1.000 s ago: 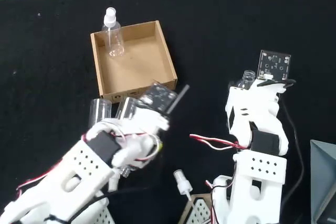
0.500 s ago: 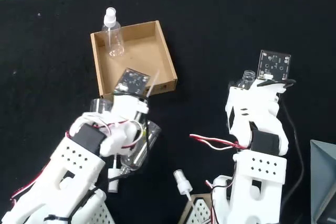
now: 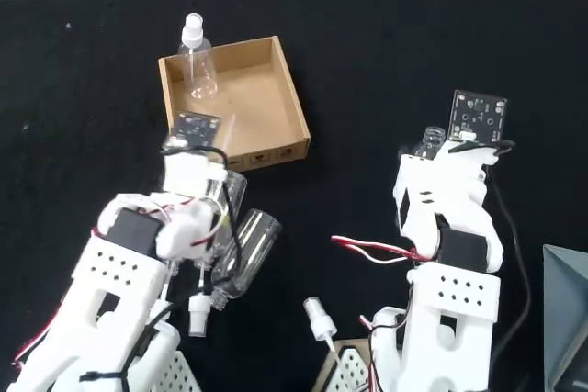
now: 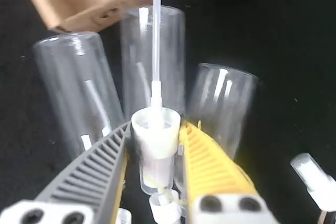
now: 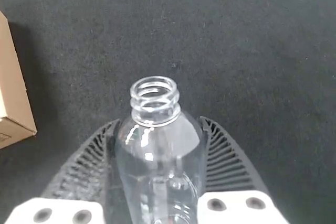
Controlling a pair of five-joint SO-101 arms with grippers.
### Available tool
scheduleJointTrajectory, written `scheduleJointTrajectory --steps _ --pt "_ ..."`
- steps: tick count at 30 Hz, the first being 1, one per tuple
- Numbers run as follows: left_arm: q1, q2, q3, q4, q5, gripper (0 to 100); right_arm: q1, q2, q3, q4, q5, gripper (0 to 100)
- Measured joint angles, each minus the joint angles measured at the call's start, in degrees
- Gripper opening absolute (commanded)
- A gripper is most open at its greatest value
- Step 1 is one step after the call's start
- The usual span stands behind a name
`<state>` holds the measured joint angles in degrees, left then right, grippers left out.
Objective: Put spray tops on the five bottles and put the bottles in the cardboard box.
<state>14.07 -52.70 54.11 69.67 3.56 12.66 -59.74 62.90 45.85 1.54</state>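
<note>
So, 1 of 5 done by my count: a capped bottle (image 3: 196,63) stands at the far left corner of the box (image 3: 294,109), inside it as far as I can tell. 4 to go, and none of those has a top that I can see.

Left side: my left gripper (image 4: 155,128) is clamped on a spray top (image 4: 156,153), one jaw on each side of its collar. Its thin tube points away toward the box. Below and just beyond it, 3 bare bottles lie on their sides on the black table (image 3: 386,34), near the box's near wall. There is a left one (image 4: 79,93), a middle one (image 4: 152,56) in line w/ the tube, and a right one (image 4: 220,103). My top sits on no neck. Their necks seem to face back toward me.

Two loose tops lie on the table. One (image 3: 197,312) is just beside a lying bottle's neck. The other (image 3: 319,319) is farther right, between my arms.

Right side: my right gripper (image 5: 157,124) is closed on an open bottle (image 5: 155,98), neck bare, well right of the box. It is well apart from the top in my left gripper, so I reckon capping it is the step in hand.
</note>
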Motion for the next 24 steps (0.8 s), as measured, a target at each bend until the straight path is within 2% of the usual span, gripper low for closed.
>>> scheduleJointTrajectory --steps 12,24 --pt "-9.41 -0.09 0.79 -0.26 0.0 9 -0.44 0.0 0.97 0.0 0.0 7.5" --pt "-9.67 -0.09 3.52 -1.67 0.09 9 -0.53 0.0 0.97 0.0 0.0 7.5"
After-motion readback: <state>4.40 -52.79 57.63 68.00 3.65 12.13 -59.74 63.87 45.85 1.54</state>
